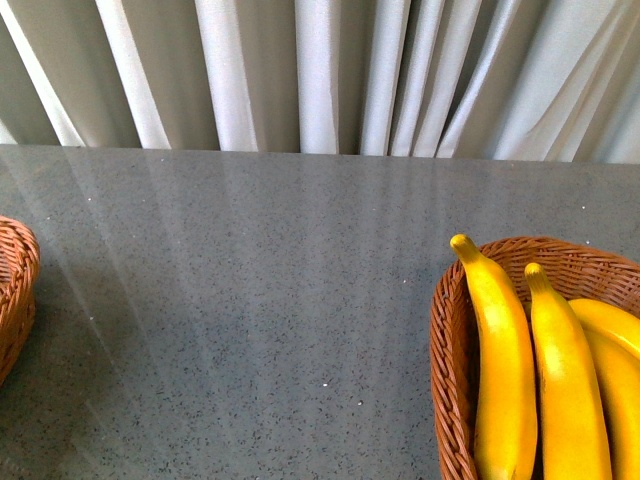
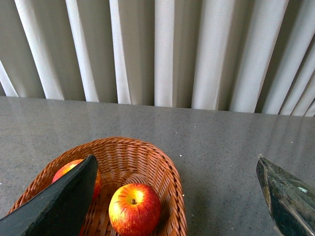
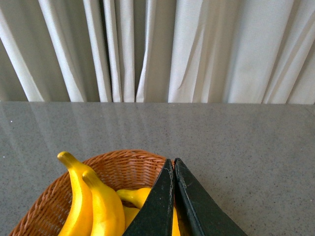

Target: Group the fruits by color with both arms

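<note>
In the front view four yellow bananas (image 1: 560,380) lie in a wicker basket (image 1: 455,330) at the right; no arm shows there. The right wrist view has the same bananas (image 3: 96,206) in their basket (image 3: 123,167), with my right gripper (image 3: 173,162) shut and empty above the basket's rim. In the left wrist view two red apples rest in another wicker basket (image 2: 147,152): one (image 2: 134,208) in full view, the other (image 2: 69,169) partly behind a finger. My left gripper (image 2: 177,164) hangs open above that basket's edge, nothing between its fingers.
A grey speckled tabletop (image 1: 260,300) stretches between the baskets, with the apple basket's rim (image 1: 15,290) at the far left of the front view. White pleated curtains (image 1: 320,70) hang behind the table's far edge.
</note>
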Controlling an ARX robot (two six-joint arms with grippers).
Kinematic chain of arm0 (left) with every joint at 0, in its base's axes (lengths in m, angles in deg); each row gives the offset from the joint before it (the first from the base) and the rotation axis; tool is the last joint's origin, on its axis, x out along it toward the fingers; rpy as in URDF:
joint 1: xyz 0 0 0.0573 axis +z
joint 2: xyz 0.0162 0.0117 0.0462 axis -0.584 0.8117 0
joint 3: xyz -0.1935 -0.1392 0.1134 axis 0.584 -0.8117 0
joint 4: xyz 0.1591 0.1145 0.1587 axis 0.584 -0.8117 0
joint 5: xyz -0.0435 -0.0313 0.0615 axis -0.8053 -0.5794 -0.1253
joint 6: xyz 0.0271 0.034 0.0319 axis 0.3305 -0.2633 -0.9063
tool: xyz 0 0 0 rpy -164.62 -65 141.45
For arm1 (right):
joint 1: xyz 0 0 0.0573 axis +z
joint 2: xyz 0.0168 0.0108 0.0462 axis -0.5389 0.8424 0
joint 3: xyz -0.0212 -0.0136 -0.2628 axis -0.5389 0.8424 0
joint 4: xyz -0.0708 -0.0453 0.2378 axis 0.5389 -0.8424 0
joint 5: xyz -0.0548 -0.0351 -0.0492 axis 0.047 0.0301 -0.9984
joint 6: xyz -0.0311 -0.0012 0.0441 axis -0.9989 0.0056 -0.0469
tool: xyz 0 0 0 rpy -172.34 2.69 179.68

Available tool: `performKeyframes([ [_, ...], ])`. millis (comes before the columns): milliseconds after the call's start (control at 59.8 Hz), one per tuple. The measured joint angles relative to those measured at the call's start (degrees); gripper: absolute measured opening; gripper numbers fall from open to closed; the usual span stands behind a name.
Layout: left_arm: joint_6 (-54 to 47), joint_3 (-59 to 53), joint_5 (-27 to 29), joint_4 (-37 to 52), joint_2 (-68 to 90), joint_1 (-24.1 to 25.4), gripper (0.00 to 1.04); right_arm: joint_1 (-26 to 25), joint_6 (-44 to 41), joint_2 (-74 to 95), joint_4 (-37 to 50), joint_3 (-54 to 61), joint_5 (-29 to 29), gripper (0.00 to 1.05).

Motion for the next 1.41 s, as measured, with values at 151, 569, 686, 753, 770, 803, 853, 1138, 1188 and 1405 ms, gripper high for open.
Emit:
performKeyframes([
  [151,0.0,0.0,0.0,0.0,0.0,0.0,0.96,0.0,0.0,-5.25,-4.9,0.02,0.0,0.02],
  [569,0.0,0.0,0.0,0.0,0.0,0.0,0.96,0.0,0.0,-16.59,-15.82,0.02,0.02,0.02],
  [686,0.0,0.0,-0.02,0.0,0.0,0.0,0.96,0.0,0.0,-19.21,-18.45,0.02,0.0,0.02],
  [753,0.0,0.0,0.0,0.0,-0.02,0.0,0.96,0.0,0.0,-20.52,-19.76,0.02,0.02,0.02],
  [770,0.0,0.0,0.0,0.0,0.0,0.0,0.96,0.0,0.0,-20.68,-19.89,0.02,0.0,0.02],
  [803,0.0,0.0,-0.02,0.0,0.0,0.0,0.96,0.0,0.0,-21.11,-20.37,0.02,0.02,0.02],
  [853,0.0,0.0,-0.02,0.0,0.0,0.0,0.96,0.0,0.0,-21.86,-21.09,0.02,0.02,0.02],
  [1138,0.0,0.0,-0.02,0.0,-0.02,0.0,0.96,0.0,0.02,-32.94,-32.57,0.02,-0.02,0.02],
  [1188,0.0,0.0,0.0,0.0,0.0,0.0,0.96,0.0,0.02,-32.98,-32.59,0.02,-0.02,0.02],
  [1405,0.0,0.0,0.0,0.0,0.0,0.0,0.96,0.0,0.02,-33.07,-32.61,0.02,-0.02,0.02],
])
